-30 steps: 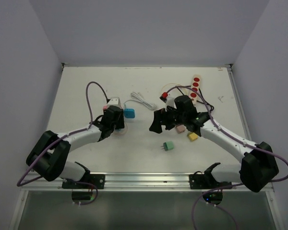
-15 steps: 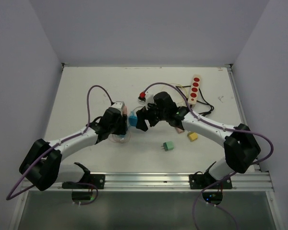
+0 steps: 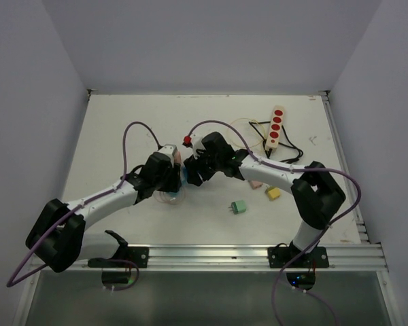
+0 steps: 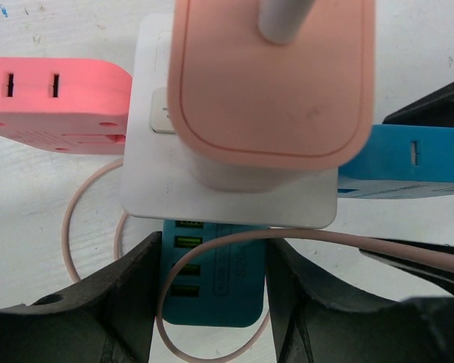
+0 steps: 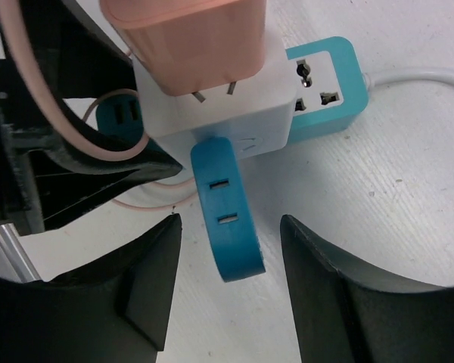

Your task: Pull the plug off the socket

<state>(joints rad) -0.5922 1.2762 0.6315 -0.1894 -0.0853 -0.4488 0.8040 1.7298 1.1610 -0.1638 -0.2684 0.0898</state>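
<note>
Arriving from the right: right fingers (image 5: 147, 291) open astride blue plug (image 5: 227, 223) | left fingers (image 4: 125, 306) gripping socket (image 4: 219, 299), unchanged

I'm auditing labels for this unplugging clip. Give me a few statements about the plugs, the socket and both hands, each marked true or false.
1. The right hand straddles the blue plug, with a gap on either side. True.
2. The pink plug lies loose on the table. False: it is plugged into the white socket cube.
3. The left hand grips the blue USB base under that cube. True.
4. The green plug is plugged into the power strip. False: it lies alone on the table, well apart from the strip.
</note>
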